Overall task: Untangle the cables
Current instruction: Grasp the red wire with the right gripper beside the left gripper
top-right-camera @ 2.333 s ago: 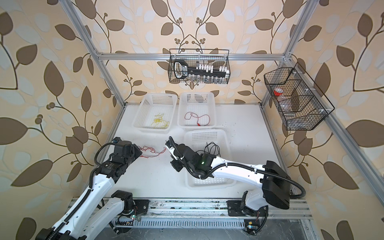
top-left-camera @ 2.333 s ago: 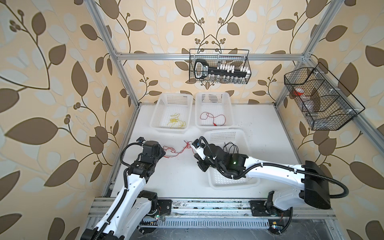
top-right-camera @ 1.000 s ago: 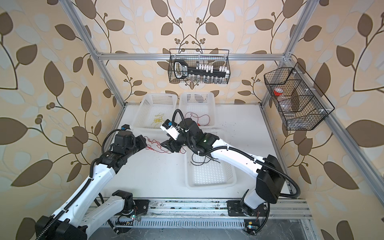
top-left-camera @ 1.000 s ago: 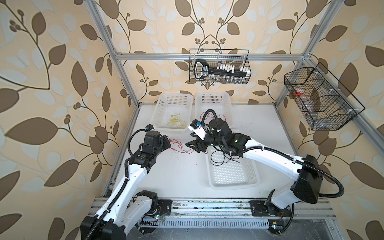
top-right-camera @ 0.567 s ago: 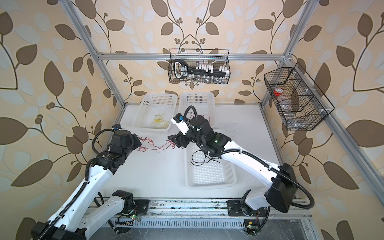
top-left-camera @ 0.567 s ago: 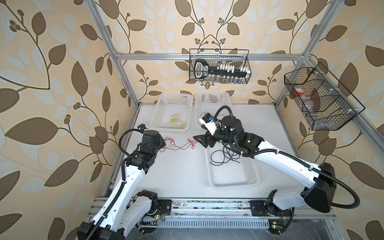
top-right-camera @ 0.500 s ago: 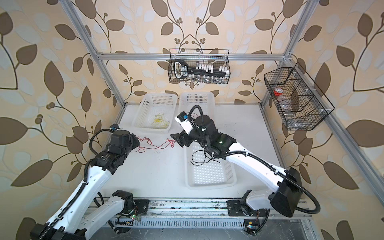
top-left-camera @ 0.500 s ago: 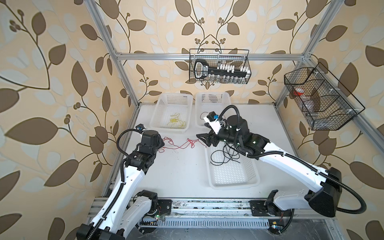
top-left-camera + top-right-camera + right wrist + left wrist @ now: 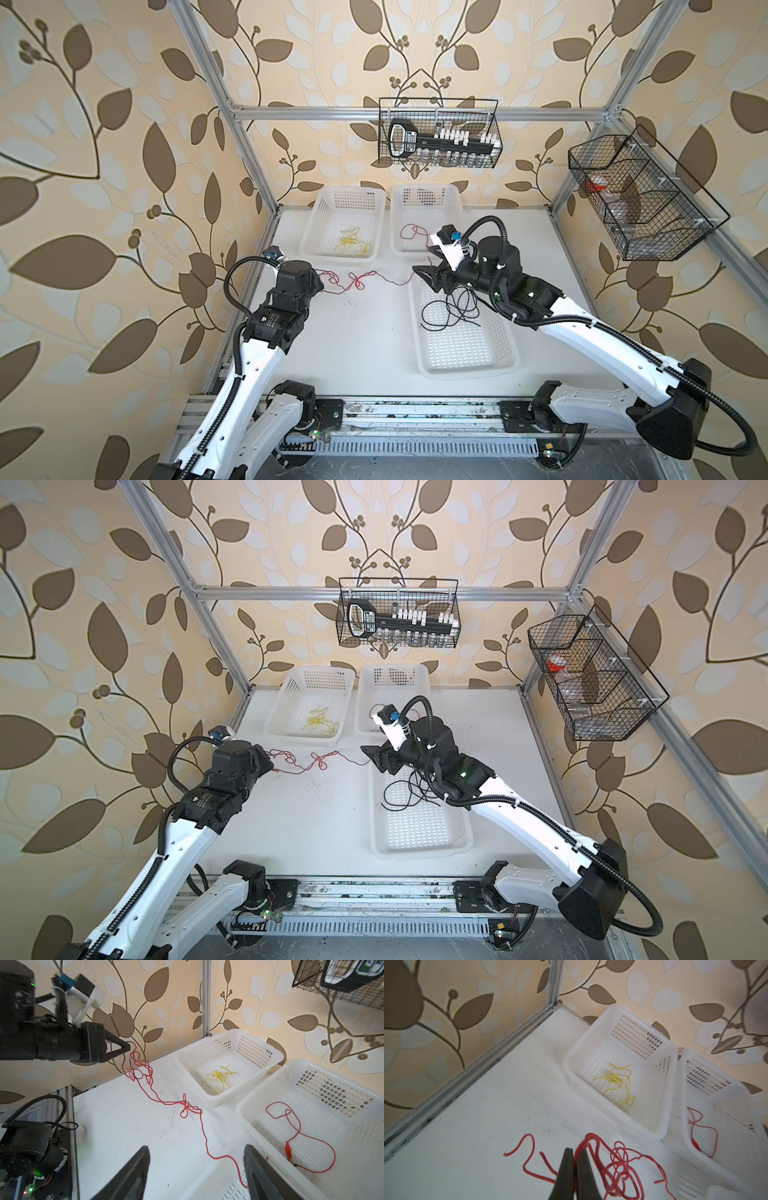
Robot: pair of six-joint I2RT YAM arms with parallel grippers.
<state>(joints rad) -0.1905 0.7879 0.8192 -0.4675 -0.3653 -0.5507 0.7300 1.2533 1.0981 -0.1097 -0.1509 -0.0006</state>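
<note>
Swung the right gripper (image 9: 424, 272) up to the far-left corner of the long basket (image 9: 469, 372) since two seconds back, off that basket's left flank. Kept the left gripper (image 9: 322, 286) nearly in place, well left of the long basket.

Holds the left jaws clenched on the red cable (image 9: 353, 282), with a loop pinched between the dark fingers (image 9: 566, 1167) in the left wrist view. Trails that cable from the pinch down through a knotted bunch onto the white table (image 9: 353, 340). Runs it on toward the long basket's far-left corner, passing between the right fingers (image 9: 133, 1174) in the right wrist view and slipping out of sight behind one of them.

Leaves the right jaws spread wide, gripping nothing.

Keeps the black cables (image 9: 449, 309) looped inside the far end of the long basket, partly under the right wrist. Shows the yellow cable (image 9: 349, 245) bunched in a smaller basket (image 9: 345, 201) beyond and left of the long basket. Shows a second red cable (image 9: 409, 230), ending in a red clip (image 9: 288, 1149), in a neighbouring basket (image 9: 424, 199) straight beyond the long basket's far end.

Cannot tell from either top view whether the gripped red cable touches the long basket's rim.
</note>
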